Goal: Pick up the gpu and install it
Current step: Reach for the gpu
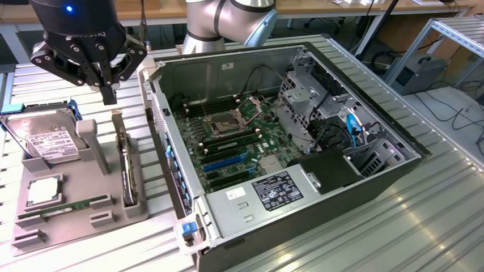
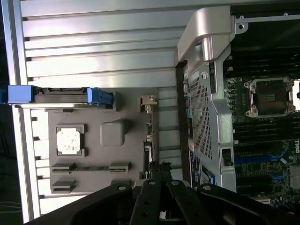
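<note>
The gpu (image 1: 126, 161) stands on its long edge in a slot of the grey holder tray (image 1: 64, 212), at the exterior view's left beside the open computer case (image 1: 302, 170). From above it reads as a thin dark strip, the gpu (image 2: 149, 140), along the tray (image 2: 126, 108) edge nearest the case. My gripper (image 1: 109, 97) hangs just above the card's far end, apart from it. Its fingers are shut together with nothing between them. In the wrist view the gripper (image 2: 158, 169) tips sit over the card's line.
The tray also holds a hard drive (image 1: 47, 141) with blue rails, a silver CPU (image 1: 43, 190) and a memory stick (image 1: 64, 208). Inside the case lies the motherboard (image 1: 230, 133) with blue slots (image 1: 224, 162); the case wall (image 2: 206, 108) stands close beside the tray.
</note>
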Motion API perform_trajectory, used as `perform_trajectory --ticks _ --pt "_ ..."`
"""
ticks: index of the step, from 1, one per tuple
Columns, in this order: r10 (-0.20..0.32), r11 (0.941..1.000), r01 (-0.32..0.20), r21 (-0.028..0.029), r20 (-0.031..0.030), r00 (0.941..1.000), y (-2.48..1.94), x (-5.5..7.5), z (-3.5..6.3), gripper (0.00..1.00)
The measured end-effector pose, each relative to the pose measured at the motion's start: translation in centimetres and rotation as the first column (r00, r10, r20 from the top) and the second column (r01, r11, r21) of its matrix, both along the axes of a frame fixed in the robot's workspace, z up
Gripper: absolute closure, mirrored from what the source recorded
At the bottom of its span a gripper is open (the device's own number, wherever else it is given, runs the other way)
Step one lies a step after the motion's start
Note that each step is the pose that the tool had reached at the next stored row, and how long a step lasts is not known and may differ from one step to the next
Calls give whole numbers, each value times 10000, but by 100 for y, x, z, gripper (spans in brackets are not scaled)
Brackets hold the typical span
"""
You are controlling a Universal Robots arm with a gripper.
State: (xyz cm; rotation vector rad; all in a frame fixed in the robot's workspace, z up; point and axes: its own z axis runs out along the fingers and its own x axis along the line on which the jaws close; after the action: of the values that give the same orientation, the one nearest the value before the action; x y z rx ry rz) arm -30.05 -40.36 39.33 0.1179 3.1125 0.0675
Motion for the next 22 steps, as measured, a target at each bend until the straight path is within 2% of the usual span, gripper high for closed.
perform_trajectory --ticks 22 --pt "0 10000 0 0 0 10000 -54 0 0 89"
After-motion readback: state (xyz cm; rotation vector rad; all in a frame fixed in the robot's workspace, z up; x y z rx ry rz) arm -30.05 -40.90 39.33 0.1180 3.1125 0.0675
